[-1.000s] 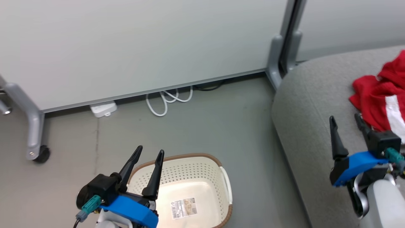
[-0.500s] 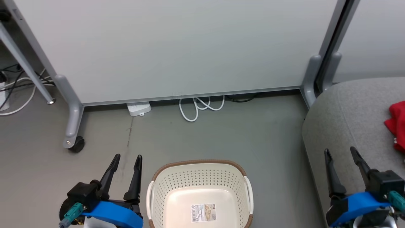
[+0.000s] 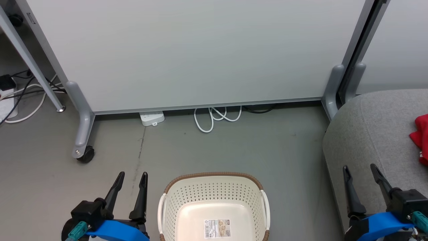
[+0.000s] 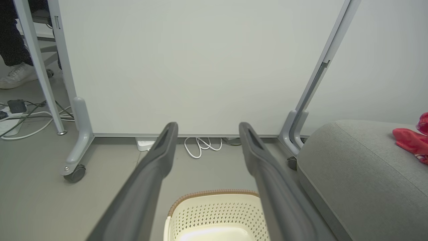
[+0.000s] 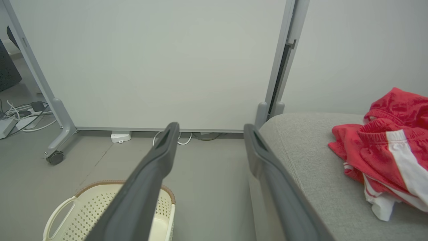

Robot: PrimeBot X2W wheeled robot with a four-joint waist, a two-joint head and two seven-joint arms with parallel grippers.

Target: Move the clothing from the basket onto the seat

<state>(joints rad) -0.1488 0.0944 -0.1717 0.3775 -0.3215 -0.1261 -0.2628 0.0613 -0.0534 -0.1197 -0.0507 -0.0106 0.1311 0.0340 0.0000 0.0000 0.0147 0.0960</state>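
At the far left a wheeled partition leg [image 3: 82, 140] stands on the grey floor, with a white power strip [image 3: 152, 118] and a coiled cable [image 3: 217, 117] along the panel's foot. The left gripper [image 3: 133, 174] hovers just left of the basket, its two dark fingers spread wide and holding nothing, as suits an arm parked after its work. The basket [image 3: 214, 174] sits on the floor between the arms. Its pale bottom is bare but for a label [image 3: 217, 228], so I judge nothing is left to lift. Further right, the right gripper [image 3: 358, 167] hangs over the left edge of the seat [image 3: 367, 127], equally agape and empty. The clothing [image 3: 422, 137], red with white panels, lies heaped on the seat, well apart from the basket. Against a second ago, the head camera has swung left, centring the basket and pushing the clothing to the right edge, and both claws stay wide.
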